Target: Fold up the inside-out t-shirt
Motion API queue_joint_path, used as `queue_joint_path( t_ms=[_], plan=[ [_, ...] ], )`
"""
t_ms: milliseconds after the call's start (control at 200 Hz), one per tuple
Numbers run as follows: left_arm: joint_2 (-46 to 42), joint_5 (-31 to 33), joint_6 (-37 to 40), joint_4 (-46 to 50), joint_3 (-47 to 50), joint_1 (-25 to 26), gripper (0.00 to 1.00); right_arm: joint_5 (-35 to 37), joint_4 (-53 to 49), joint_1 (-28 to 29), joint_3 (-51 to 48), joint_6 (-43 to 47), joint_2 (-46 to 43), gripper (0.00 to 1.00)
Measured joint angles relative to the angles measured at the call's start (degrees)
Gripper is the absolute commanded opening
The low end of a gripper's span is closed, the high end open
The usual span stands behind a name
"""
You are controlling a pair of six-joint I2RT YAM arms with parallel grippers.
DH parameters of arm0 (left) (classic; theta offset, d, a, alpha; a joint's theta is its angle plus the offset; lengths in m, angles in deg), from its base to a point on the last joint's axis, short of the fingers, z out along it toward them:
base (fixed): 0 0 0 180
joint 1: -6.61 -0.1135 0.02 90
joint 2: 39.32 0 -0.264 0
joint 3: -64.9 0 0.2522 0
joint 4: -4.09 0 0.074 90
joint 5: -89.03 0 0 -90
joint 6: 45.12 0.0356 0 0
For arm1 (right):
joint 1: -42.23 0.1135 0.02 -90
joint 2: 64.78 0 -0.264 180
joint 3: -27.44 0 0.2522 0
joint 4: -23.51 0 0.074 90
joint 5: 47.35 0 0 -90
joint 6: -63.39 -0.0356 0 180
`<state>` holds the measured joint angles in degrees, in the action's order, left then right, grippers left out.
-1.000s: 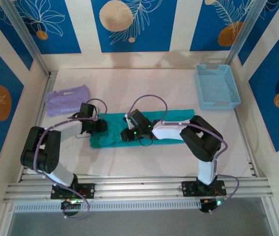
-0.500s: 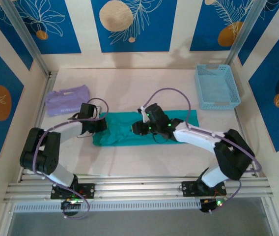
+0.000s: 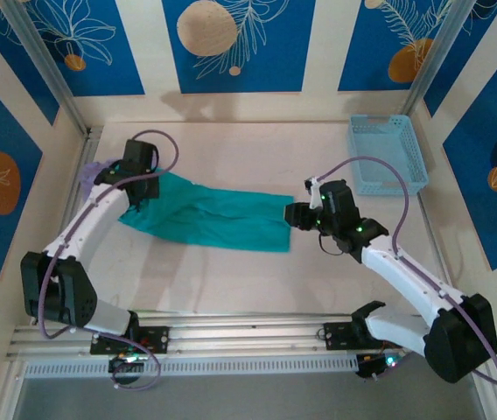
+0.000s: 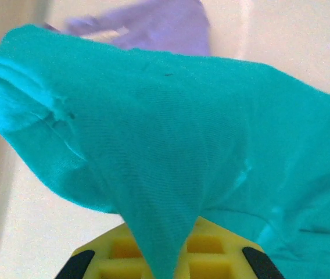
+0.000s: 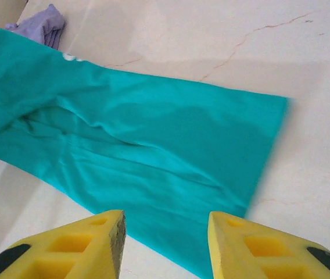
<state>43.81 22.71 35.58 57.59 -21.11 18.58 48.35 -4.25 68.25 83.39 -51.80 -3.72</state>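
My left gripper (image 3: pixel 133 191) is clamped on the shirt (image 3: pixel 213 214) at its far-left end; my right gripper (image 5: pixel 165 226) hangs open, empty, over its right edge.

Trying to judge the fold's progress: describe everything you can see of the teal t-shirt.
The teal t-shirt is soft, matte knit fabric, folded into a long band across the table, wrinkled lengthwise. Its left end is pinched in the shut left claw and lifted, draping near the lavender garment. Its right end lies flat with a straight edge; the open right claw hovers there, gripping nothing. A small white mark shows at its far edge.
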Motion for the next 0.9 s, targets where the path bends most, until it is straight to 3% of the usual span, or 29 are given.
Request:
queue_joint_path(
  t_ms=[220,410,450,510,595,725,900],
  plan=[
    [3.54,2.73,0.44,5.9,-6.12,3.91,0.0,0.39,-3.39,-2.4,0.0,0.85,-0.76,0.44],
    [9.92,-0.28,-3.91,8.13,-8.09,16.17,0.0,0.39,-4.79,-3.78,0.0,1.46,-0.76,0.45],
    [11.8,-1.6,-4.92,7.8,-9.03,19.06,0.06,0.37,-4.98,-4.04,0.0,1.49,-0.76,0.45],
    [16.26,-4.42,-6.73,7.43,-11.87,23.91,0.28,0.39,-5.16,-4.48,0.0,1.51,-0.76,0.45],
    [24.57,-9.16,-9.07,6.38,-18.64,29.11,0.44,0.42,-5.44,-5.01,0.0,1.51,-0.76,0.46],
    [33.59,-15.43,-10.86,4.17,-26.05,33.22,0.57,0.52,-5.57,-5.16,0.0,1.25,-0.72,0.47],
    [27.41,-17.75,-11.21,1.18,-19.06,31.78,0.64,-0.94,-2.29,-4.33,-0.44,-0.92,2.71,0.52]
  ],
)
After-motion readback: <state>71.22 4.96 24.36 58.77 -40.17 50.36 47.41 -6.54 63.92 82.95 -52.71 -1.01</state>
